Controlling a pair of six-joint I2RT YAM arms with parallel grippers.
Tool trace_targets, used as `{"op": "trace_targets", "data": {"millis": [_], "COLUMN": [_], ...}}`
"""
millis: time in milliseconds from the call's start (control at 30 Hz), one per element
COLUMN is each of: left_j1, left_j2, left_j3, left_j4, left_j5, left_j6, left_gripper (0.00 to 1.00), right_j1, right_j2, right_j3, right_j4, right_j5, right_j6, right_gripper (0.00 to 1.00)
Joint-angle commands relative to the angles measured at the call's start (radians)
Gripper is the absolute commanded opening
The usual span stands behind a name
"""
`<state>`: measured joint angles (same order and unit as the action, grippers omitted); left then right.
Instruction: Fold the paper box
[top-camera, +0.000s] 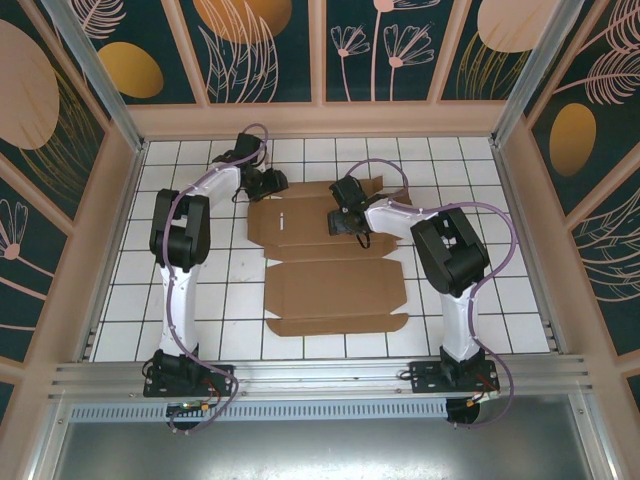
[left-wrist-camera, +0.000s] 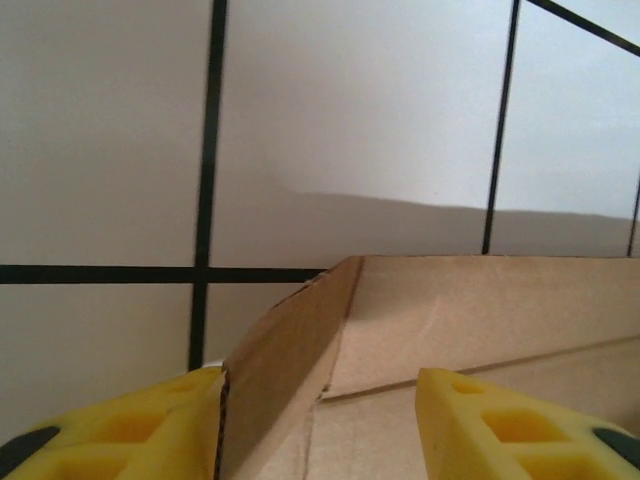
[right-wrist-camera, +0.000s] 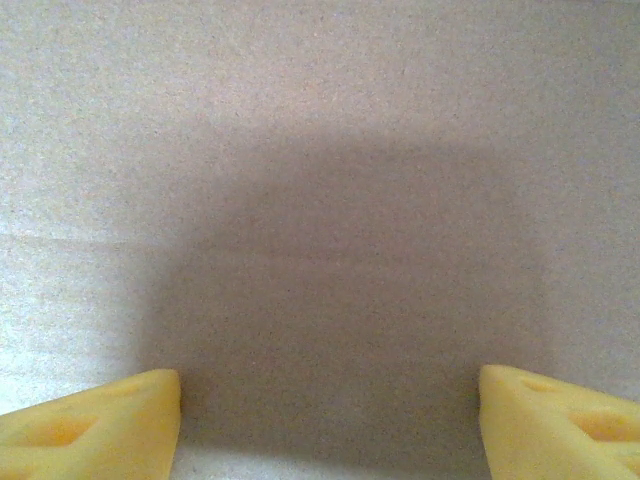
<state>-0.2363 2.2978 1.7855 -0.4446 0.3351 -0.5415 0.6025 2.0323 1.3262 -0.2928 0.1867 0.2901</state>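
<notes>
paper box (top-camera: 335, 285): lies on table (top-camera: 500, 290), mid-table | left gripper (top-camera: 268, 185): at box's far-left corner, fingers either side of an upturned flap (left-wrist-camera: 290, 360) | right gripper (top-camera: 345, 218): over box's far panel, right of centre

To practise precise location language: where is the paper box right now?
In the top view, the paper box lies opened out on the table between the arms, the left end effector at its far-left corner, the right end effector over its far panel.

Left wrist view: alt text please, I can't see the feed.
A raised flap of the brown cardboard box stands between the yellow fingers of the open left claw, against one of them. White tiled table behind.
</notes>
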Motion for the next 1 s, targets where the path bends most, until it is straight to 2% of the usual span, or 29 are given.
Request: {"op": "trace_targets", "data": {"millis": [0, 400, 700, 967], "left_j1": [0.004, 0.001, -0.026, -0.049], "left_j2": [-0.012, 0.013, 0.065, 0.125], "left_j3": [-0.006, 0.017, 0.090, 0.156], "left_j4": [0.049, 0.074, 0.038, 0.012], "left_j5": [0.074, 0.106, 0.084, 0.077], "left_j6": [-0.010, -0.039, -0.020, -0.025], "left_gripper": [0.48, 0.30, 0.41, 0.43], "right_j1": [0.012, 0.017, 0.031, 0.038], "right_j2": [0.065, 0.084, 0.107, 0.120], "right_j3": [-0.046, -0.033, -0.022, -0.014], "right_j4": [-0.051, -0.064, -0.081, -0.094], "right_j5": [-0.024, -0.012, 0.002, 0.007], "right_j6": [0.010, 0.002, -0.002, -0.005], "right_gripper": [0.74, 0.63, 0.60, 0.60]}}
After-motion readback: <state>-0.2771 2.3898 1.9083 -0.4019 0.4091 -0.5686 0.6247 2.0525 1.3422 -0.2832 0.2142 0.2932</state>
